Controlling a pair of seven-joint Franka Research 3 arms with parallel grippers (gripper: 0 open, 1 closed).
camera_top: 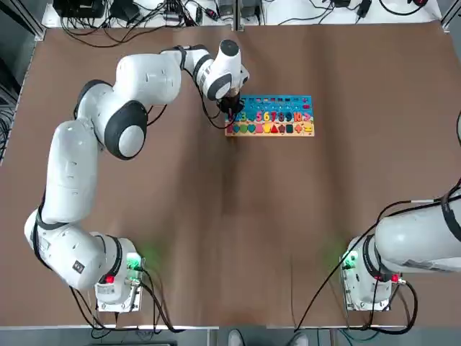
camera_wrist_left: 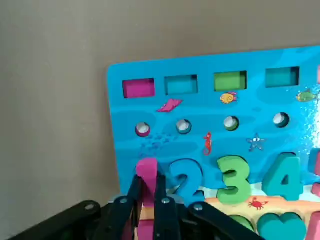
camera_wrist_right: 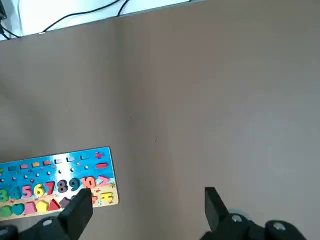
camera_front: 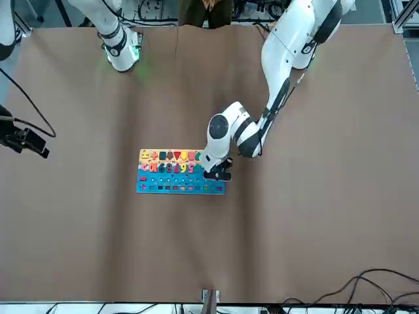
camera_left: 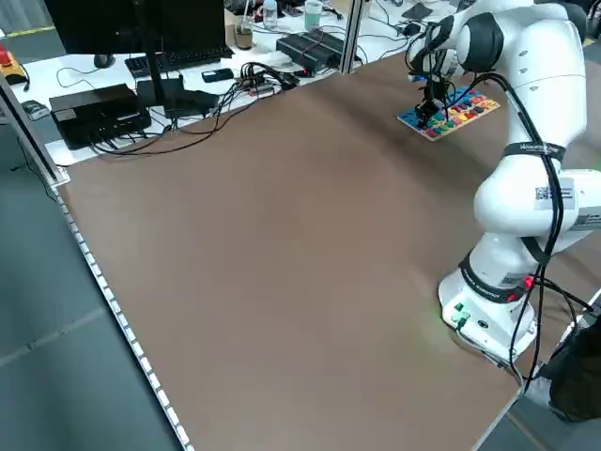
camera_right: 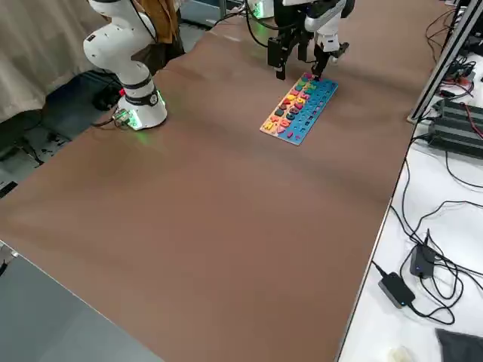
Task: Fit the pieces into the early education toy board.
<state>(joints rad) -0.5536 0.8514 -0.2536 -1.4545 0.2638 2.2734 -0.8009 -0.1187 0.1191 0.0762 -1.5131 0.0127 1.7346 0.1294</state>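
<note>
The top camera looks straight down on the worktop from overhead, and the front camera faces the robot from across it; both take in the board. The 2 side cameras look down diagonally from raised spots, while the left wrist camera sits close over the board and the right one farther off.

Points follow here: worktop [camera_top: 216, 216], board [camera_top: 270, 115].

A gripper [camera_right: 300, 72] (seemingly the left) hovers by the colourful board [camera_right: 300, 108].

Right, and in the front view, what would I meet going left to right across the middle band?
The open right gripper, the toy board, the left gripper at the board's right-hand end, its fingers closed on the pink 1.
</note>
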